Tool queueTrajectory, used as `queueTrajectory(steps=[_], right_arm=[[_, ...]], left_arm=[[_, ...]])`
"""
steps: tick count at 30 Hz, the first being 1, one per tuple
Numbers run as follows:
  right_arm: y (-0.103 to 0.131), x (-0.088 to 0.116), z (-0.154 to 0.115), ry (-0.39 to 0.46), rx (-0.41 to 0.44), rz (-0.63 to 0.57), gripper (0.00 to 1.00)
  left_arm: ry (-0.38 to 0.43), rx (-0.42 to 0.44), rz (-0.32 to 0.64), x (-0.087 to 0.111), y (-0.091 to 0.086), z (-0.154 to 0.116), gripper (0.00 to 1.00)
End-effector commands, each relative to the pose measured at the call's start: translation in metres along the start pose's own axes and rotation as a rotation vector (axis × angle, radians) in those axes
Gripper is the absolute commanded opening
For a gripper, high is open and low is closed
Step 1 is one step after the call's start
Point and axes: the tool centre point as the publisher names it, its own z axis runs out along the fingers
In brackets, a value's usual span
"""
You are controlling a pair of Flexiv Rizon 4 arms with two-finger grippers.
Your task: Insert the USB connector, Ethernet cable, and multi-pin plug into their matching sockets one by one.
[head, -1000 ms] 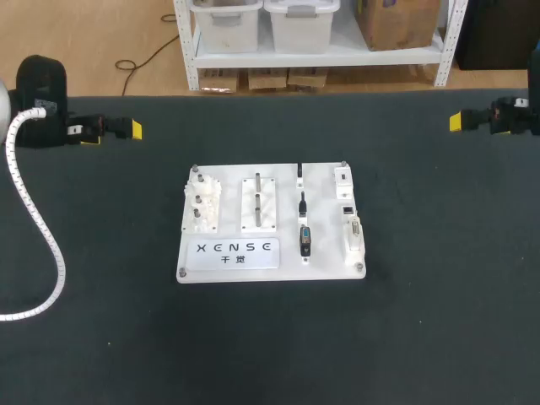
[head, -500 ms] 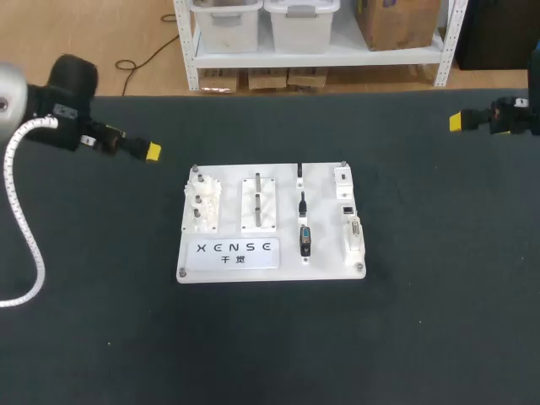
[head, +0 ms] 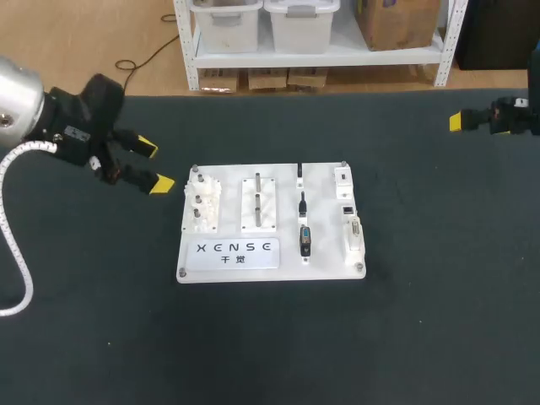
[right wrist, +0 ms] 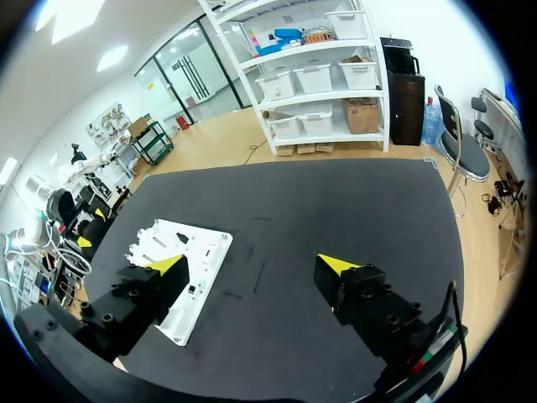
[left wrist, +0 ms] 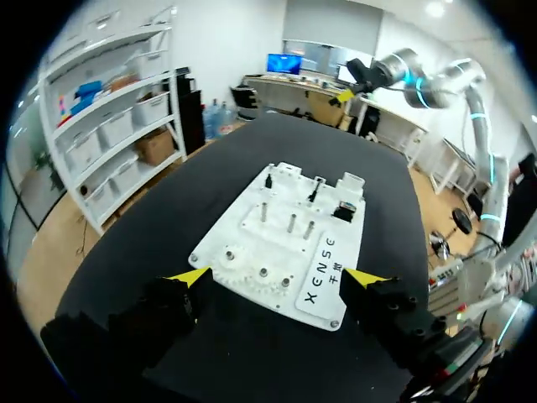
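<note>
A white practice board [head: 270, 253] lies in the middle of the black table. In a column right of its centre rest three black plugs: a small one [head: 299, 174] at the back, a second one [head: 301, 202] in the middle, and a wider multi-pin plug [head: 305, 240] in front. Matching sockets [head: 348, 207] line the board's right edge. My left gripper [head: 155, 165] hovers open just off the board's back left corner, holding nothing. In the left wrist view the board [left wrist: 294, 210] lies ahead of the left gripper [left wrist: 277, 275]. My right gripper [head: 456, 121] stays open at the far right, well away from the board [right wrist: 201, 252].
The board's left half carries a gear block [head: 202, 207] and a plate with upright pegs [head: 258, 202]. Bare black table [head: 422, 321] surrounds the board on all sides. A white cable sleeve [head: 13, 245] trails from my left arm.
My left arm has swung from the table's far left edge toward the board's back left corner, and its gripper has turned so both yellow tips show. The right arm has not moved.
</note>
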Motion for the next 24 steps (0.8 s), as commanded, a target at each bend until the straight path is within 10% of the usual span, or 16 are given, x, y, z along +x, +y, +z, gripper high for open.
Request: queueTrajectory(steps=[1, 24], right_arm=[[0.0005, 0.0001, -0.0006, 0.001, 0.003, 0.000, 1.00], [0.0005, 0.0001, -0.0006, 0.001, 0.003, 0.000, 1.00]], left_arm=[[-0.018, 0.242, 0.236, -0.0049, 0.0049, 0.0083, 1.00], [-0.074, 0.256, 0.128, -0.0087, -0.0024, 0.0119, 1.00]])
